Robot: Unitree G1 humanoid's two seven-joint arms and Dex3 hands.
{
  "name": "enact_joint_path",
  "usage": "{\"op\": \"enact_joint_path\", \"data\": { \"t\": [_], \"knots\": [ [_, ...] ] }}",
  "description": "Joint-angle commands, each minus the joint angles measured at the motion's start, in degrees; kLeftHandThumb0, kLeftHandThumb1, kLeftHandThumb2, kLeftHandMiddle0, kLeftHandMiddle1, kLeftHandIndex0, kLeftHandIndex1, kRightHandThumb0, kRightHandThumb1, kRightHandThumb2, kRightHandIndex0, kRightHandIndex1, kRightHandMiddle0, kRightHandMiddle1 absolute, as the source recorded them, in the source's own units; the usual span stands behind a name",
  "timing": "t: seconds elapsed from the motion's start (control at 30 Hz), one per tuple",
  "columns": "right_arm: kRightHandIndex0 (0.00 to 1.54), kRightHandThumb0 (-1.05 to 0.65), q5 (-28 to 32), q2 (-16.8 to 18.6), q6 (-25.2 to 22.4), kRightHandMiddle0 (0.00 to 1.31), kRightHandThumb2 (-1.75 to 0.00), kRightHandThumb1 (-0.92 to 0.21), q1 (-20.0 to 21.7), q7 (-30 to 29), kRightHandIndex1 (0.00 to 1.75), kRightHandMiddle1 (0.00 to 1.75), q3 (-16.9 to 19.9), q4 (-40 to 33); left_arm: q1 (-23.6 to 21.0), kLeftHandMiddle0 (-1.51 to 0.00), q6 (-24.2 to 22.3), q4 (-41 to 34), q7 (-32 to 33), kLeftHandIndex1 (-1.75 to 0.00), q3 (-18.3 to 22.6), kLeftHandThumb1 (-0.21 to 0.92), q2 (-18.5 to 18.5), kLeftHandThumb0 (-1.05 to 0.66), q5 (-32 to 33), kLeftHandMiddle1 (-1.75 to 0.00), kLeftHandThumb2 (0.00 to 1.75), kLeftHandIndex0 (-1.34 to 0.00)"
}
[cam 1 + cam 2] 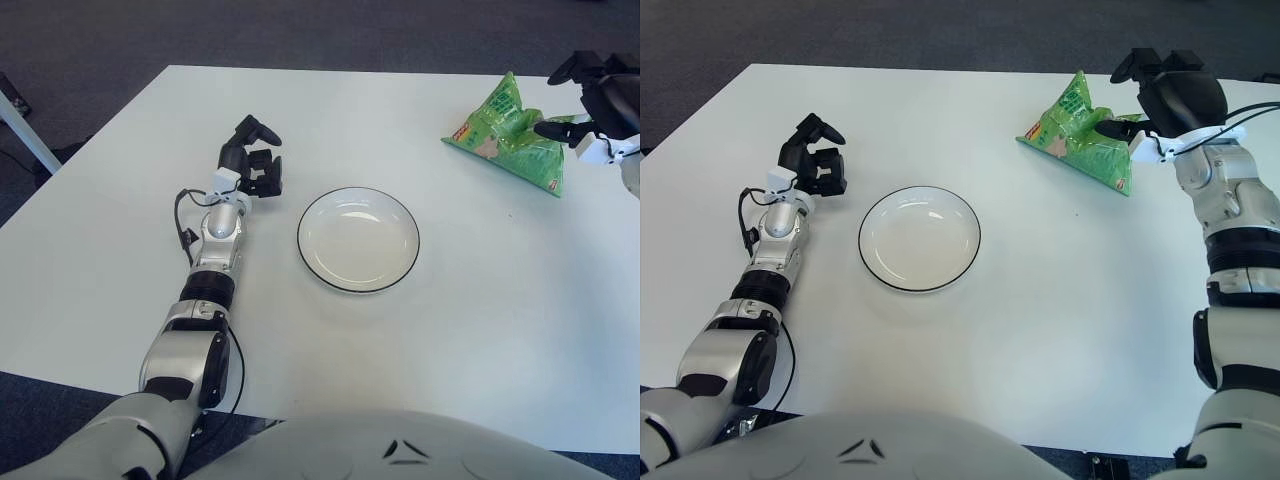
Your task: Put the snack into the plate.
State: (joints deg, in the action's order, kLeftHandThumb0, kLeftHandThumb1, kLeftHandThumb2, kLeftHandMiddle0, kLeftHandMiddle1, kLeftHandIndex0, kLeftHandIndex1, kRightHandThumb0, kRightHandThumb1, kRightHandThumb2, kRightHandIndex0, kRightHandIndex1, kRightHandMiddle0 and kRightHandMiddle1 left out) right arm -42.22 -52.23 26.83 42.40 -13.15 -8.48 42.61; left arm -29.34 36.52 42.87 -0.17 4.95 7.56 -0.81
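Observation:
The snack is a green bag at the far right of the white table, tilted up with one corner raised. My right hand is at the bag's right end. One finger lies against its front face and the others are clear of it, so the hand only touches the bag. The white plate with a dark rim sits empty in the middle of the table, well to the left of the bag. My left hand shows to the left of the plate with curled fingers and holds nothing.
The table reaches to the front and right. Dark carpet lies beyond its far edge. A white table leg or frame shows at the far left.

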Motion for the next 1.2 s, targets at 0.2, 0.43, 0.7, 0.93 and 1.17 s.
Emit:
{"op": "enact_joint_path", "data": {
  "t": [0.2,0.43,0.7,0.93,1.17],
  "knots": [
    [0.0,-1.04,0.71,0.77,-0.29,0.0,-0.84,-0.92,4.79,6.46,0.02,0.07,-3.38,5.44,6.5,-1.28,0.85,3.76,0.66,-1.75,-0.84,0.38,-0.79,-0.46,-1.41,-1.75,1.24,-0.56],
    [0.0,-1.05,-0.07,2.97,1.31,0.0,-0.89,-0.92,10.46,5.97,0.0,0.0,-7.05,16.06,6.56,-1.27,1.11,3.67,1.3,-1.75,-1.04,0.38,-0.78,-0.46,-1.88,-1.75,1.24,-0.56],
    [0.0,-1.05,-0.03,5.69,0.53,0.0,-0.9,-0.92,14.13,5.97,0.0,0.0,-9.87,22.64,6.73,-1.28,1.12,3.3,2.23,-1.75,-1.37,0.37,-0.71,-0.46,-2.55,-1.75,1.25,-0.57],
    [0.0,-1.05,-0.89,9.66,-3.12,0.0,-0.9,-0.92,18.14,5.22,0.0,0.0,-12.93,30.56,6.93,-1.27,1.46,3.15,1.64,-1.75,-1.53,0.38,-0.61,-0.46,-2.55,-1.75,1.24,-0.56],
    [0.0,-1.05,0.62,10.78,-3.51,0.0,-0.91,-0.92,19.07,6.8,0.0,0.0,-13.69,31.65,7.1,-1.27,1.92,2.99,1.92,-1.75,-1.73,0.39,-0.68,-0.46,-2.8,-1.75,1.23,-0.56]
  ]
}}
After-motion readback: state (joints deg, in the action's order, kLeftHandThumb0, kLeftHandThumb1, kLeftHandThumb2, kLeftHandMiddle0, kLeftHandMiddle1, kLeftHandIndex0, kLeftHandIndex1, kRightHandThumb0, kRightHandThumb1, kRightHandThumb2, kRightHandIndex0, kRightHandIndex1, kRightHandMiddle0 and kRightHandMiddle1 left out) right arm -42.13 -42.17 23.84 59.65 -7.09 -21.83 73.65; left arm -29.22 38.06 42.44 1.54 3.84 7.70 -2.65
